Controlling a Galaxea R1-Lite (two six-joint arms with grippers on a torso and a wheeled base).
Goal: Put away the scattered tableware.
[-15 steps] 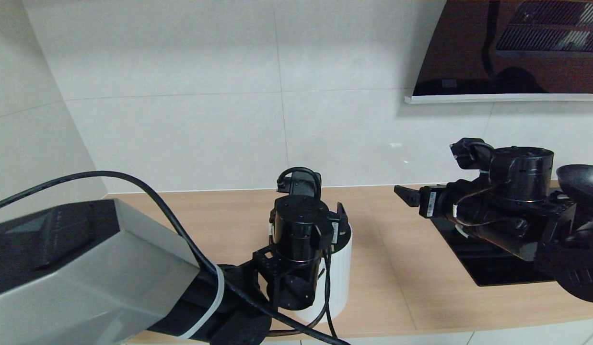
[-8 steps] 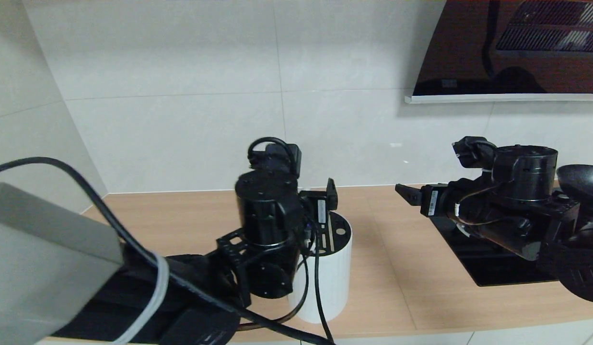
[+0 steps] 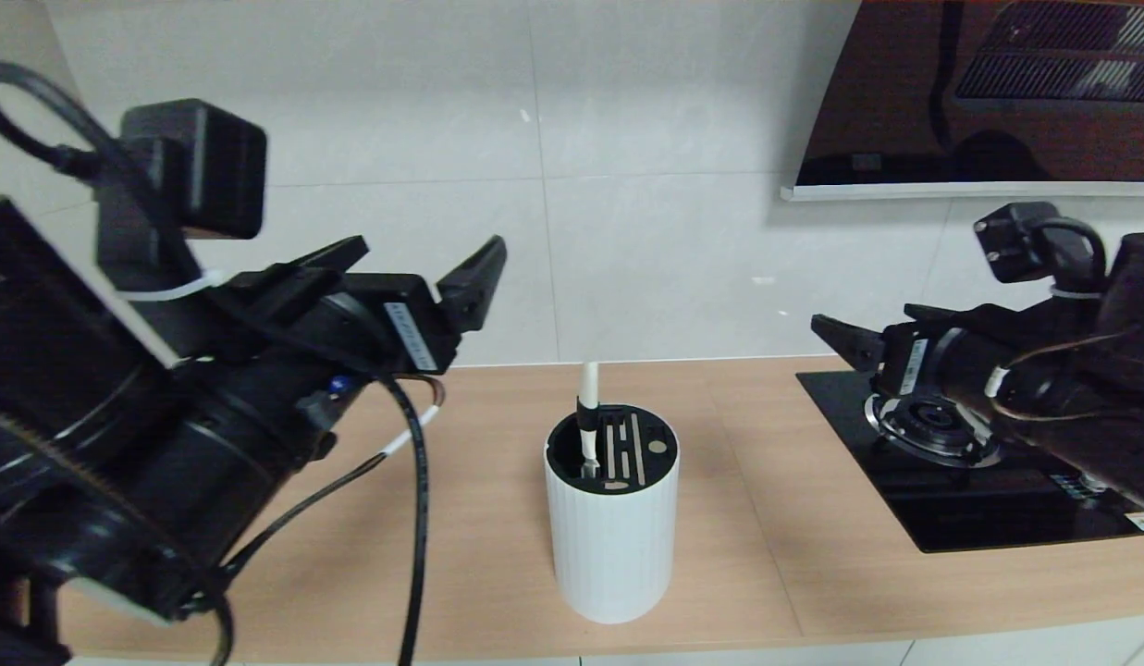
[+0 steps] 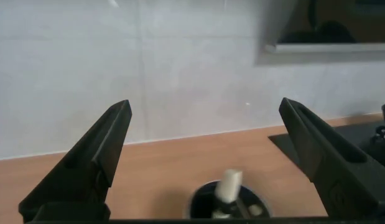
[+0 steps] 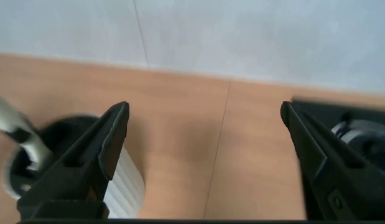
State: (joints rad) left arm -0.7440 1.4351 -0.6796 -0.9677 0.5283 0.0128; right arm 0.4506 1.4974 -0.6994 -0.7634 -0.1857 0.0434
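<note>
Pale tiled wall (image 3: 627, 231) behind, light wooden counter (image 3: 747, 555) below, dark range hood (image 3: 978, 92) up at the right, black cooktop (image 3: 941, 504) set into the counter on the right side.

At the left gripper (image 3: 431, 248), fingers (image 4: 99, 168) wide apart, clamped on nothing. Raised high over the left part of the counter, pointing toward the wall and a little to the right, wrist and thick arm running back to the near left edge. Down and forward from these fingers, the white ribbed holder (image 3: 613, 536), upright near the front middle of the counter. Inside its round open compartment, beside the narrow slots, a white-handled utensil (image 3: 588, 393): almost upright, long axis vertical, handle end up, working end hidden inside.

At the right gripper (image 5: 203, 109), fingers also spread apart, holding nothing. Raised near the left edge of the cooktop, pointing left toward the holder, arm running back to the right.

Probably one piece already stowed; further tableware elsewhere, impossible to tell. Left gripper better lined up, by the look: holder centred between its fingers in the left wrist view, off toward one finger in the right one. For any next drop, best from straight above, along the vertical axis, clear of the standing handle.
</note>
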